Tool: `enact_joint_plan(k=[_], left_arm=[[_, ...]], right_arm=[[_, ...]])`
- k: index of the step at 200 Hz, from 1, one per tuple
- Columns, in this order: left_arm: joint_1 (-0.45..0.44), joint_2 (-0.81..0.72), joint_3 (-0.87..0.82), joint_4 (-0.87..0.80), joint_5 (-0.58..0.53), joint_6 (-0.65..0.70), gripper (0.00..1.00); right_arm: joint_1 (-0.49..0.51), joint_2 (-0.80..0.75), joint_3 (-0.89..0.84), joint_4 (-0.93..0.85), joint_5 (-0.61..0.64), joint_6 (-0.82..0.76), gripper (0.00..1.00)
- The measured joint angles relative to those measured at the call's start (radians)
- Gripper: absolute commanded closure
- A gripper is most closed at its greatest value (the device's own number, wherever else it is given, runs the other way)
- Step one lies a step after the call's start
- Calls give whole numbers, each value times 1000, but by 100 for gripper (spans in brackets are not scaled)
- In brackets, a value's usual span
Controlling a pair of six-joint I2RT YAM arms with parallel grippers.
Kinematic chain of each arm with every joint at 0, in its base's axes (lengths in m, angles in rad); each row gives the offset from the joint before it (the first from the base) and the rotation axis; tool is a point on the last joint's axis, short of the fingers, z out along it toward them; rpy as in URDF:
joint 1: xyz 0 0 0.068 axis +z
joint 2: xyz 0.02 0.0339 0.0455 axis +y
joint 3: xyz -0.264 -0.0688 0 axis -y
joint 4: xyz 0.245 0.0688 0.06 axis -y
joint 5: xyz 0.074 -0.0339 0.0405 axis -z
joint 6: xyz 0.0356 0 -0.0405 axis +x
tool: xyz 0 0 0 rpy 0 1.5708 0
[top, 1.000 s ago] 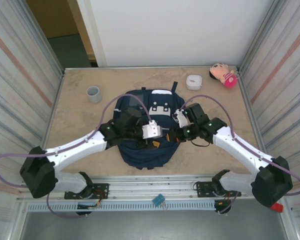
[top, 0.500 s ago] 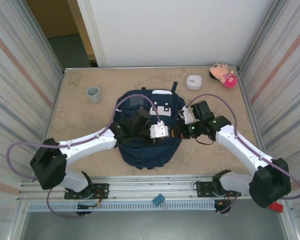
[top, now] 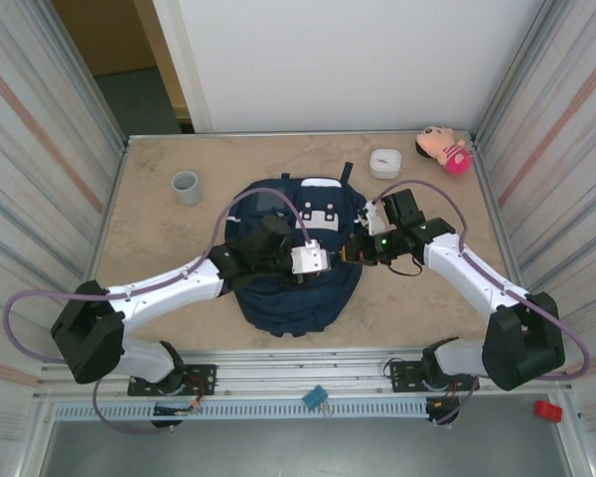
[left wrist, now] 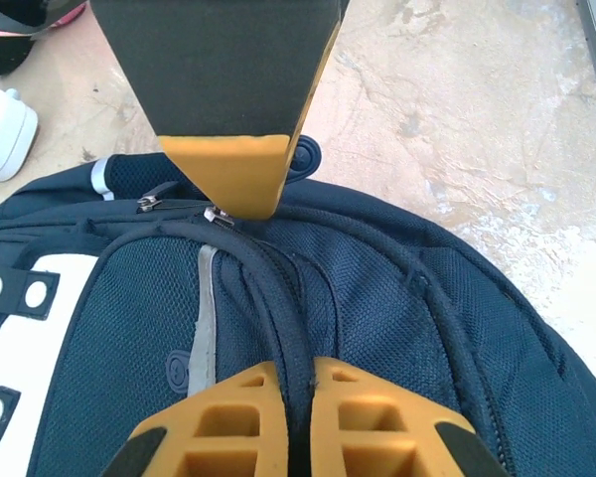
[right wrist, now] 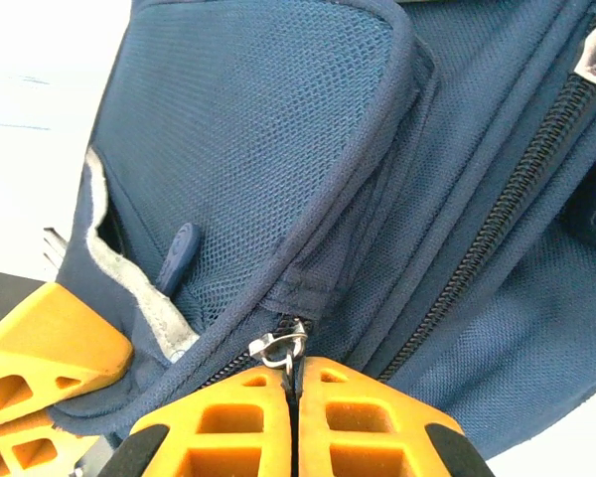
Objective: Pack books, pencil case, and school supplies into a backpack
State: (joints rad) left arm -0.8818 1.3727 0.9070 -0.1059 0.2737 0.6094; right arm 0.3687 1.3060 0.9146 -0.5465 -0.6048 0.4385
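Left wrist: left gripper pressed together, pinching dark strap on backpack. Right wrist: right gripper pressed together on zipper pull. Top external: backpack flat at centre of table.

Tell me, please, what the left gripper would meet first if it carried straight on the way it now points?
Probably the right gripper, whose orange fingertip stands just ahead on the navy blue fabric backpack, by a silver zip pull; depth is unclear.
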Motion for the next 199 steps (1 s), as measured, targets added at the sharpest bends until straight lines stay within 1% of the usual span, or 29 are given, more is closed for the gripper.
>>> enact_joint_plan(k=[6,12,19,22,24,33,39,48,55,63,77,94,105,117,130,150,161,169,175,185,199], left_arm=[[5,-6,-2,0,2,0,95],[9,-14,-5,0,5,0,88],[13,-22,-10,0,7,0,77],[14,-24,-11,0,7,-4,71],[15,-26,-12,1,9,-4,68],[17,-37,-14,-9,22,-14,52],[17,-46,-14,-14,23,-33,44],[17,-58,-13,-17,22,-64,35],[17,-64,-10,-23,17,-94,30],[18,-69,2,-37,2,-142,25],[22,-70,48,-88,-45,-224,19],[36,-70,144,-177,-121,-345,15],[55,-76,206,-222,-164,-435,12],[97,-98,241,-258,-198,-540,11],[160,-129,241,-294,-224,-644,10],[271,-167,172,-320,-235,-797,12],[311,-182,103,-316,-236,-862,14],[323,-188,49,-310,-238,-899,18],[327,-189,4,-305,-238,-926,22],[327,-185,-66,-290,-232,-957,26],[327,-170,-158,-250,-215,-999,31]], right_arm=[[-1,0,1,3,-9,-2,100],[-1,0,1,8,-21,-4,100],[-3,0,1,16,-34,-5,87],[-3,0,1,19,-40,-6,82],[-3,0,1,21,-41,-6,77],[-13,2,1,23,-24,-1,58],[-31,6,2,24,-8,-2,47],[-54,13,7,21,16,-2,36],[-68,16,16,14,38,1,29],[-73,16,36,-10,66,-3,24],[-71,12,92,-68,124,11,20],[-66,7,191,-144,190,34,15],[-60,6,247,-169,225,46,13],[-39,6,285,-182,266,53,12],[-3,16,294,-191,296,56,16],[50,79,282,-195,296,69,18],[76,125,262,-185,293,75,21],[92,157,241,-178,291,81,26],[100,180,224,-170,294,86,34],[112,215,185,-147,299,94,45],[115,259,121,-99,320,115,51]])
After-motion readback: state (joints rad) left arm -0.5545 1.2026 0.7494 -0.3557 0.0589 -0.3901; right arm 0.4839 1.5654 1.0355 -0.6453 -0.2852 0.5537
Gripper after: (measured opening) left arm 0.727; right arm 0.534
